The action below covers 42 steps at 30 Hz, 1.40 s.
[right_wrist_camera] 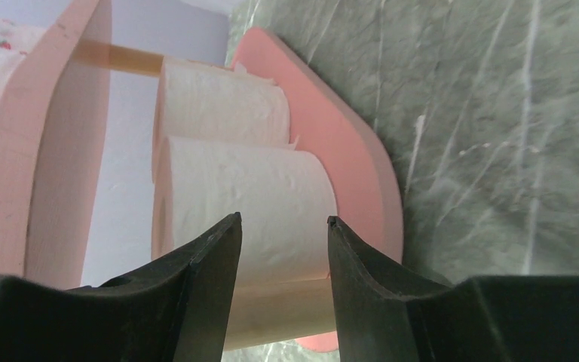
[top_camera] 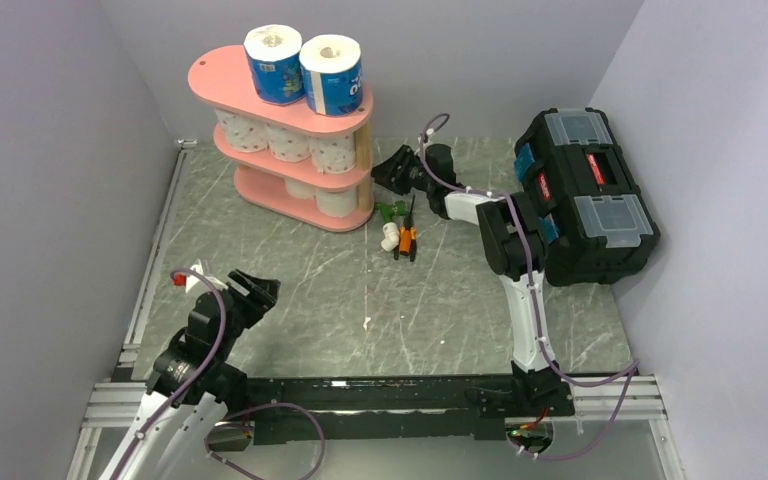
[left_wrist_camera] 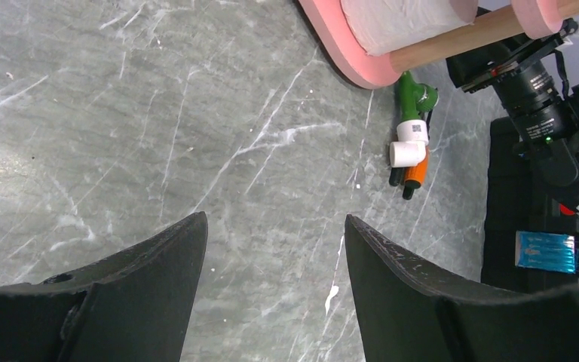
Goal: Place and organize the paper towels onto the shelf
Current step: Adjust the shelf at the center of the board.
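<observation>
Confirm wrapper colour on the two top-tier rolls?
Blue on both rolls, with white paper showing on top. Best seen in the top external view.

Pliers (top_camera: pixel 407 240) and toolbox (top_camera: pixel 585 195) obstruct space right of shelf (top_camera: pixel 215 75).

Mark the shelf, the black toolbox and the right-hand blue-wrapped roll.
shelf (top_camera: pixel 216 72): top external view, bare left end of top board.
black toolbox (top_camera: pixel 575 188): top external view, middle of lid.
right-hand blue-wrapped roll (top_camera: pixel 337 92): top external view, blue wrapper's side.
</observation>
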Each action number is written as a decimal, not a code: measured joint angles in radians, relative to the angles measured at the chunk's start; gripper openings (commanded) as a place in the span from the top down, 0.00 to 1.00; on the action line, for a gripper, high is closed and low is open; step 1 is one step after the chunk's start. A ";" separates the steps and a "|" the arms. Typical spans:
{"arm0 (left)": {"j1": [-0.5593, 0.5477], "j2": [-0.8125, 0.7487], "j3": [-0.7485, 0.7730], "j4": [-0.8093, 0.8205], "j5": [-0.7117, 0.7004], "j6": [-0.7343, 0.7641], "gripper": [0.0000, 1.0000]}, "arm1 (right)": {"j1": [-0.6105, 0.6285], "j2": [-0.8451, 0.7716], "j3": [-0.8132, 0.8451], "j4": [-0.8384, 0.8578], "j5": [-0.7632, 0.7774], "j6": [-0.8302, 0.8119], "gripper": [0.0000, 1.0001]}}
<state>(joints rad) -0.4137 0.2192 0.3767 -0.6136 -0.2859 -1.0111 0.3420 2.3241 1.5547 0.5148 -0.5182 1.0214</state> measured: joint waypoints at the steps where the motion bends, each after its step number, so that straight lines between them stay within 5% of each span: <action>1: 0.000 0.000 0.000 0.005 0.000 0.000 0.28 | 0.007 0.000 0.000 0.000 0.000 0.000 0.51; 42: 0.000 -0.092 -0.026 -0.041 0.000 -0.005 0.29 | 0.178 0.000 -0.055 -0.033 0.103 0.002 0.52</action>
<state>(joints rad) -0.4137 0.1272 0.3511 -0.6548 -0.2855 -1.0164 0.5201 2.3245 1.4994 0.4820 -0.4156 1.0229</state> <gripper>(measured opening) 0.716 0.477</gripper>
